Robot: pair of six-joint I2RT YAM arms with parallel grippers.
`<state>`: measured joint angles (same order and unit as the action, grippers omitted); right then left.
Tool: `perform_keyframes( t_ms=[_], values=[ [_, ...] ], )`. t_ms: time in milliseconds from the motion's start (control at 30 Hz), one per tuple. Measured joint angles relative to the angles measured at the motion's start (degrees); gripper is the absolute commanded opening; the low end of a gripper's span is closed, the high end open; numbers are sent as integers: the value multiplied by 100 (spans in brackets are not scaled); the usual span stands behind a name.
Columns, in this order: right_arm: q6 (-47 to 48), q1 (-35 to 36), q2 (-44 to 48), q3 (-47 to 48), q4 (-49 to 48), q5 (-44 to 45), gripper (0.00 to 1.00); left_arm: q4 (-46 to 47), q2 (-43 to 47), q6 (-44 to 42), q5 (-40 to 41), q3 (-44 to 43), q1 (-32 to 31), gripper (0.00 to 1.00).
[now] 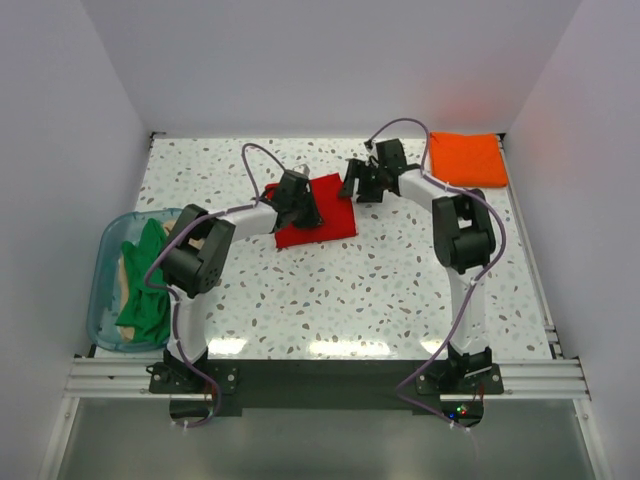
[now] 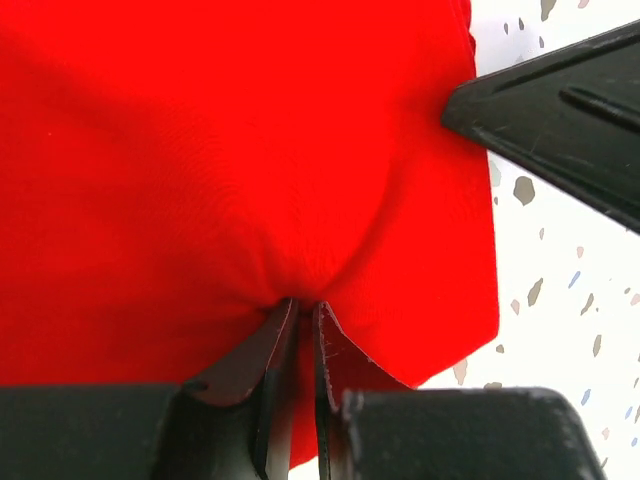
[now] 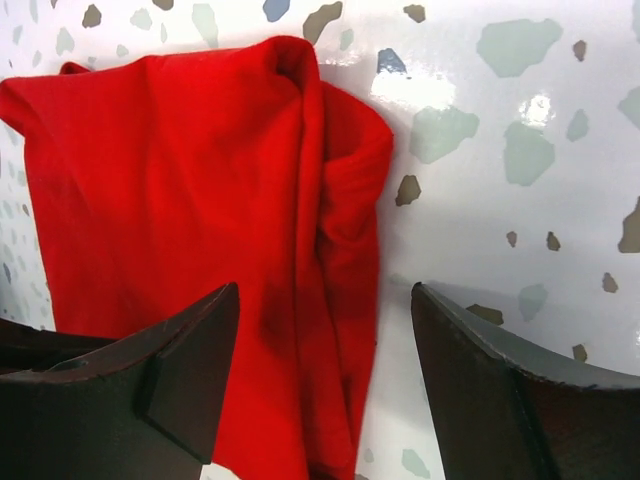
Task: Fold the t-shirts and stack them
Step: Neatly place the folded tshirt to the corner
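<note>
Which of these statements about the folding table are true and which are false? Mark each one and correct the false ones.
1. The left claw is pinching the red t-shirt. True.
2. The right claw is shut. False: its jaws stand open over the red t-shirt's edge.
3. The orange t-shirt lies folded at the table's far right corner. True.
4. The green t-shirt lies on top of the red one. False: it is in the tub at the left.
</note>
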<state>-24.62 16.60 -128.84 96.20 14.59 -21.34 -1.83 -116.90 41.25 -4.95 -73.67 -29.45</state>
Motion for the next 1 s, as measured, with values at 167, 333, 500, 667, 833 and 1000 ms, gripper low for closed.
perform_keyframes(
  t_ms=[167, 333, 500, 667, 833, 1000],
  values=[
    [138, 155, -31, 87, 46, 160, 72, -22, 0, -2, 13, -17, 0, 16],
    [245, 389, -122, 264, 155, 428, 62, -92, 0, -7, 15, -59, -2, 16],
    [317, 562, -175, 332, 262, 739, 46, -192, 0, -17, 26, -111, -9, 16],
    [393, 619, -214, 372, 337, 1014, 0, -542, 50, -72, 92, -286, -24, 15],
    [505, 682, -210, 442, 442, 1318, 0, -1047, 732, -264, 258, -184, -24, 16],
    [820, 765, -216, 728, 883, 1906, 0, -1220, 2291, -413, 356, 468, -24, 16]
  ],
)
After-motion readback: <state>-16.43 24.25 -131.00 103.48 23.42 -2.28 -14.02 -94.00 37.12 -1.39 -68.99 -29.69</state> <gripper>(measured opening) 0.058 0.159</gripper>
